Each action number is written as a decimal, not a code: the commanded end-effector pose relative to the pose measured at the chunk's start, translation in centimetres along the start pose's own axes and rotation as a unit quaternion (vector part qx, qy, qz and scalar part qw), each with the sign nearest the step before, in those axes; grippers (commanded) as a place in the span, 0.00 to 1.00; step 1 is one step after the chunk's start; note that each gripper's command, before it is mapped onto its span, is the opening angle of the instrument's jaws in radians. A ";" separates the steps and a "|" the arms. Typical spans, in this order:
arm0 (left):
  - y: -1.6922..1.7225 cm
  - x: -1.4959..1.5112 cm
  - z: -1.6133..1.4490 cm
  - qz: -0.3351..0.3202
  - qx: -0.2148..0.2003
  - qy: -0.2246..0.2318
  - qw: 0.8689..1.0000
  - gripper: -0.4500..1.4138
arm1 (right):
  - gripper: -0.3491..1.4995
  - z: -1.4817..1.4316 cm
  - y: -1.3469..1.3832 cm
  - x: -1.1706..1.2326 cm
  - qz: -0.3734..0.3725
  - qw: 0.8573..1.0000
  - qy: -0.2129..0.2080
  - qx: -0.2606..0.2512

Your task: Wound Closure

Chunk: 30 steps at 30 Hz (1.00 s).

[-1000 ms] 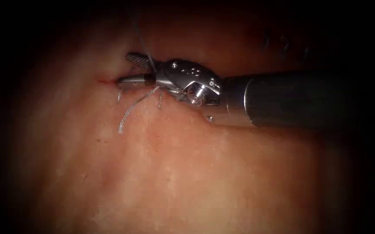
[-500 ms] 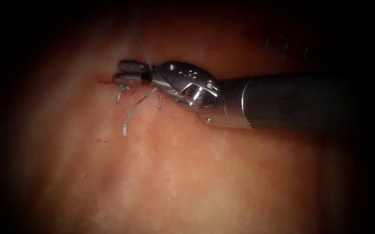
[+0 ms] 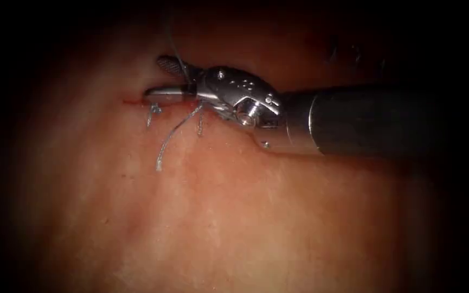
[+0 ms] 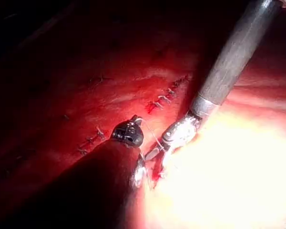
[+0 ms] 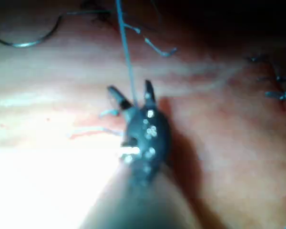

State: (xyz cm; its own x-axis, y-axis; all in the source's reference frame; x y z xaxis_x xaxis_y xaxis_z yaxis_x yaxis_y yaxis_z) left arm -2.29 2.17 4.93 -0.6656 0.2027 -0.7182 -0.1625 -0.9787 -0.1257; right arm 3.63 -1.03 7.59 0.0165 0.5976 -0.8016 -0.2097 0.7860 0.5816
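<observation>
right tool point(image 3: 169, 78) sits at the cut point(image 3: 134, 101), jaws spread wide with nothing clamped; a taut thread point(image 3: 175, 49) rises between them. cut ends of thread point(image 3: 172, 135) lie on the tissue point(image 3: 234, 217) just below the cut. needle point(image 5: 24, 40) lies loose on the tissue, well clear. left tool point(image 4: 128, 132) is near the right one, grip unclear.

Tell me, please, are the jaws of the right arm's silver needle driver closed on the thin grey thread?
No: the right arm's silver needle driver has its jaws spread apart, with the thin grey thread running between them.
</observation>
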 end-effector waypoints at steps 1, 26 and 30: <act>-0.08 0.00 0.04 0.000 0.006 0.003 1.000 0.00 | 0.98 -0.04 -0.02 0.00 0.001 1.000 -0.001 0.003; -0.06 0.02 0.06 -0.002 0.012 0.001 1.000 0.00 | 0.99 -0.26 -0.09 0.01 0.000 0.999 -0.039 0.018; -0.05 0.05 0.06 -0.002 0.012 0.001 1.000 0.00 | 0.99 -0.02 -0.05 -0.06 -0.001 0.999 -0.038 0.022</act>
State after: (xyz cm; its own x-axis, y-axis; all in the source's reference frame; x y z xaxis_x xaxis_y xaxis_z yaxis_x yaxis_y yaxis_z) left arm -2.32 2.16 4.90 -0.6647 0.2101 -0.7169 -0.1829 -0.9762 -0.1165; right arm 3.53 -1.14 7.58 0.0931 0.6068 -0.7894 -0.1686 0.7910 0.5882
